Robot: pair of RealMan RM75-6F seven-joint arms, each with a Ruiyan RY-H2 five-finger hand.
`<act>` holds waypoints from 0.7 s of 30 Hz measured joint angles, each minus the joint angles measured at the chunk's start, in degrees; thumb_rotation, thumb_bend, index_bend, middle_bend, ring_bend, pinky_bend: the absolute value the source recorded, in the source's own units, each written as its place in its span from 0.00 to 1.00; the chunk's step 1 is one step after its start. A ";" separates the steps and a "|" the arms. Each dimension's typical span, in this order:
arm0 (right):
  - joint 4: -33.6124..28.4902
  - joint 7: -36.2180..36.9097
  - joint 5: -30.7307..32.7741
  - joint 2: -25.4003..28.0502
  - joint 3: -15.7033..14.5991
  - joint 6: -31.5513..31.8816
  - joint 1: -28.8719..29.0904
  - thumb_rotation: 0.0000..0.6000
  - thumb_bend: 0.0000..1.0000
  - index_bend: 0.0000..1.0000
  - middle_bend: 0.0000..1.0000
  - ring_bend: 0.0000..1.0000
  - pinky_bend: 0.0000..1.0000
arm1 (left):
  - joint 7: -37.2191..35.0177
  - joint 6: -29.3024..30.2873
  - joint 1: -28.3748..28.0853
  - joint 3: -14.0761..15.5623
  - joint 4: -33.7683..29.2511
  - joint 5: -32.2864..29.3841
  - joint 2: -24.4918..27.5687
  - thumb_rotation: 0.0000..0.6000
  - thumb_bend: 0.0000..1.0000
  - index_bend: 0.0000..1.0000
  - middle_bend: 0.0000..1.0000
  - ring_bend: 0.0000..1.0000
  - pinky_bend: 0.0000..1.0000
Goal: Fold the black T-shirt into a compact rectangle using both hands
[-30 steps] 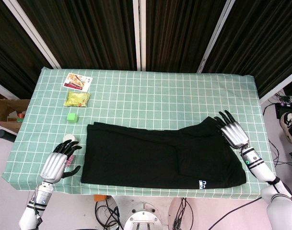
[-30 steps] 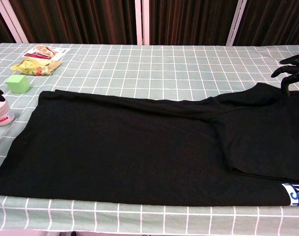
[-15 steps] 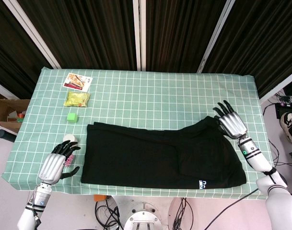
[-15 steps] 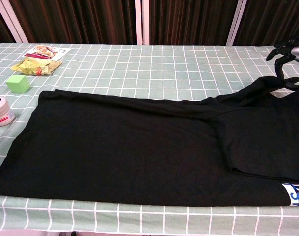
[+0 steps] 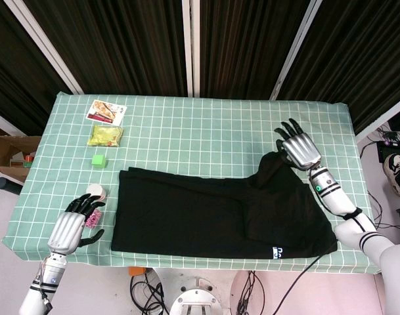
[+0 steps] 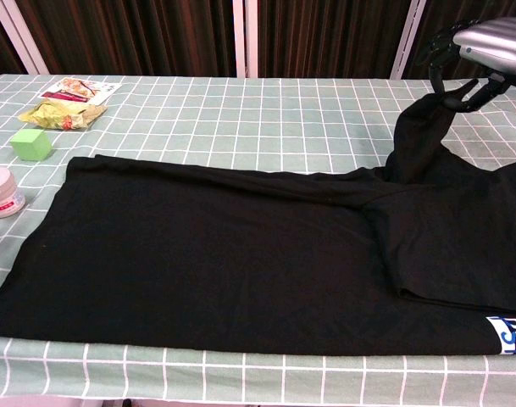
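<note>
Two hands in play, only one on the cloth. Black T-shirt (image 5: 219, 213) lies flat along the near half of the worktop (image 5: 206, 125), already doubled lengthwise by the look of it, white-and-blue label at the near right hem.

Right hand (image 5: 298, 149) is above the shirt's far right corner and has that corner raised into a peak; chest view shows the cloth hanging from the fingers (image 6: 448, 52) as a narrow black column, the rest of the shirt flat. Fingers curled in around the fabric, a pinch at the tip of the peak; exactly which of them bear on it cannot be told. Likely reason for the lift: the right end is to be carried over toward the left to shorten the shirt. Judgement only.

Left hand (image 5: 69, 228) sits off the shirt's near left corner, well clear of the raised end. Fingers partly curled, apart, nothing in them that I can see; not touching the shirt. Looks parked, perhaps ready to steady the left edge.

Clutter kept to the far left, apart from the shirt:
- green cube (image 5: 98, 160)
- yellow packet (image 5: 106, 136)
- printed card (image 5: 106, 111)
- small white jar (image 5: 95, 192), just beyond the left hand
- something pink (image 5: 92, 219) beside the left hand; too small to name
</note>
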 measured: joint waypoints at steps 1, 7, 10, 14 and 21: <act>-2.71 -1.28 0.54 1.21 0.47 -0.06 0.02 1.00 0.49 0.66 0.21 0.06 0.04 | 0.02 0.09 0.08 0.04 -0.01 0.04 0.08 1.00 0.21 0.26 0.16 0.11 0.20; -19.44 -9.01 3.27 8.60 1.81 1.00 -1.78 1.00 0.48 0.66 0.21 0.05 0.03 | -0.45 0.56 0.55 0.29 0.15 0.38 0.46 1.00 0.21 0.26 0.16 0.11 0.20; -28.14 -13.24 4.51 12.41 1.84 1.92 -3.45 1.00 0.48 0.66 0.21 0.05 0.02 | -0.75 0.66 0.60 0.32 0.37 0.67 0.51 1.00 0.21 0.26 0.16 0.11 0.20; -39.71 -20.01 5.83 17.57 1.33 3.96 -6.45 1.00 0.48 0.66 0.21 0.05 0.01 | -1.03 0.62 0.52 0.31 0.58 1.05 0.50 1.00 0.21 0.25 0.16 0.11 0.20; -52.24 -31.60 5.90 22.58 -1.17 7.71 -11.32 1.00 0.48 0.66 0.21 0.05 0.00 | -1.51 0.78 0.47 0.36 0.93 1.76 0.26 1.00 0.21 0.26 0.16 0.11 0.20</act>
